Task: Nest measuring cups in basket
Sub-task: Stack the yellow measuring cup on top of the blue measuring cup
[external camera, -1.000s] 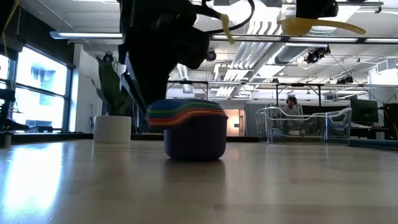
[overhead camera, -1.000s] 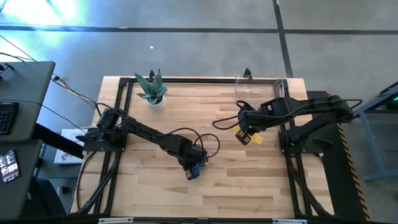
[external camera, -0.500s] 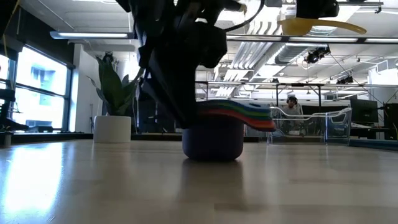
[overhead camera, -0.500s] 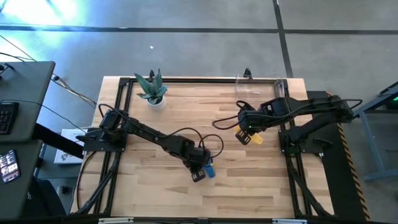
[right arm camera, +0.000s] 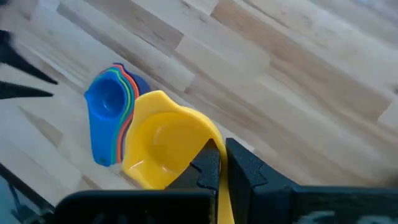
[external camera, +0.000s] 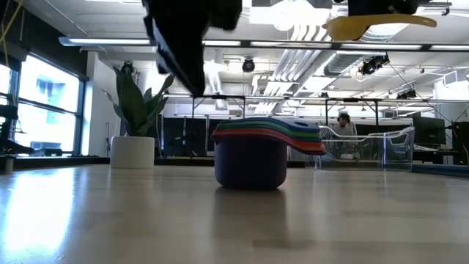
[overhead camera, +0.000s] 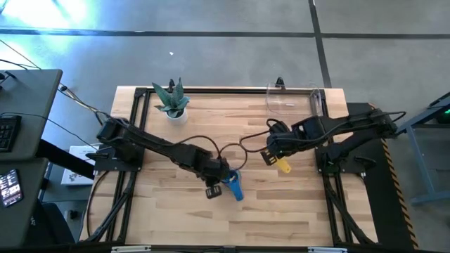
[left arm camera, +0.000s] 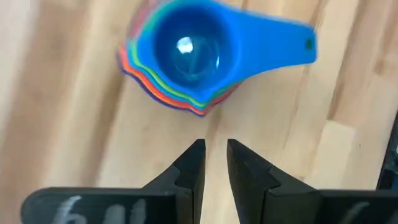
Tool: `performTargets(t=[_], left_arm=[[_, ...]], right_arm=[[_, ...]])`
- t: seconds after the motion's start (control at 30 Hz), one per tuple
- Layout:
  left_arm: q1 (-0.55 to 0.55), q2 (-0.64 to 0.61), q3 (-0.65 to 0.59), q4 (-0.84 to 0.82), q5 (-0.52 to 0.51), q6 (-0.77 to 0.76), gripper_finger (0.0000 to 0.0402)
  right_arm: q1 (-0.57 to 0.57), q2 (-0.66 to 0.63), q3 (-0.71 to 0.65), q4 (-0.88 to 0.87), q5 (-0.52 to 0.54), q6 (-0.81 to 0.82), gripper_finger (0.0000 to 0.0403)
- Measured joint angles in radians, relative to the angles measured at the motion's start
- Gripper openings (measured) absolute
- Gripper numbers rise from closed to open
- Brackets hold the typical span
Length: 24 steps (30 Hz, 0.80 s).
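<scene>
Near the middle of the table [overhead camera: 295, 204], a little toward its front edge, sits the nested stack of cups [overhead camera: 233, 187], blue on top with its flat handle sticking out sideways over a purple base. We judge these cups light, stiff and a bit slick, so the stack would slide or tip if nudged; we would pinch it across the fanned handles or the rim, not the rounded bowl. Just beside the stack hovers our left gripper [left arm camera: 211, 160], fingers nearly together and gripping nothing. Beyond the stack, toward the far right corner, our right gripper [right arm camera: 219, 163] hangs above the wood, clamped on the handle of the yellow cup [right arm camera: 163, 146], bowl facing up. Farther still, at that far right corner, stands the clear basket [overhead camera: 295, 100], with no cups in it that we can see. The potted plant [overhead camera: 171, 100] stands well apart from the stack, by the far left edge
</scene>
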Motion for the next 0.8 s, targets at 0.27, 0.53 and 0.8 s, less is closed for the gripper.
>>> performTargets(t=[0.27,0.53,0.8], left_arm=[[0.000,-0.163,0.000,-0.074,-0.155,0.147,0.0058],[0.000,-0.302,-0.001,-0.173,-0.310,0.218,0.0058],[0.000,-0.383,0.000,-0.276,-0.384,0.231,0.0058]], right_arm=[[0.070,0.072,0.000,0.118,0.020,0.223,0.0001],[0.115,0.183,0.000,0.319,0.051,0.373,0.0001],[0.125,0.300,0.000,0.483,0.049,0.461,0.0001]])
